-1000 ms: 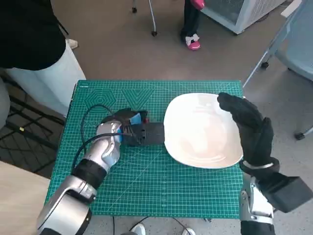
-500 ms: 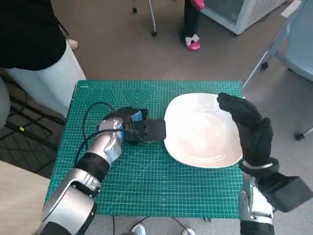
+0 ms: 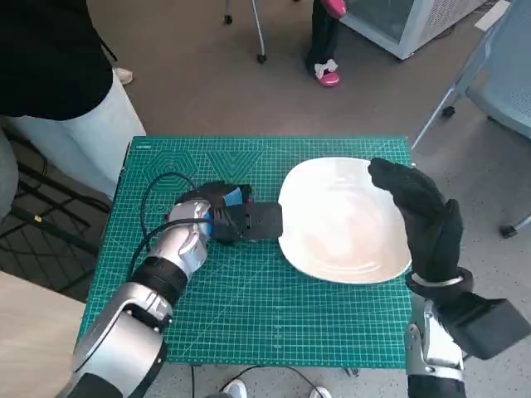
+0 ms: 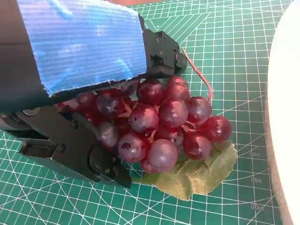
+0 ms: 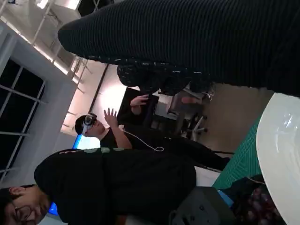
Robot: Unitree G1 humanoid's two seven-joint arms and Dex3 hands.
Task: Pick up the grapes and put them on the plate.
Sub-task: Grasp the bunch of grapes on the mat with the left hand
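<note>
A bunch of dark red grapes [image 4: 164, 124] with a green leaf [image 4: 201, 173] lies on the green cutting mat [image 3: 249, 307]. My left hand [image 3: 232, 217] is open around the bunch, black fingers [image 4: 161, 51] on both sides of it. In the head view the hand hides the grapes. The white plate [image 3: 340, 224] lies just right of that hand, and its rim [image 4: 286, 117] shows close to the bunch. My gloved right hand [image 3: 419, 215] hovers over the plate's right edge, fingers stretched out and holding nothing.
A person in a black top and white trousers [image 3: 58, 83] stands at the mat's far left corner. Feet in pink shoes [image 3: 328, 70], chair legs [image 3: 465, 91] and a white cabinet [image 3: 398, 21] lie beyond the table. People [image 5: 117, 183] show in the right wrist view.
My left hand has crept a little to the right over the grapes, closer to the plate's rim. The right hand and the plate have stayed put.
</note>
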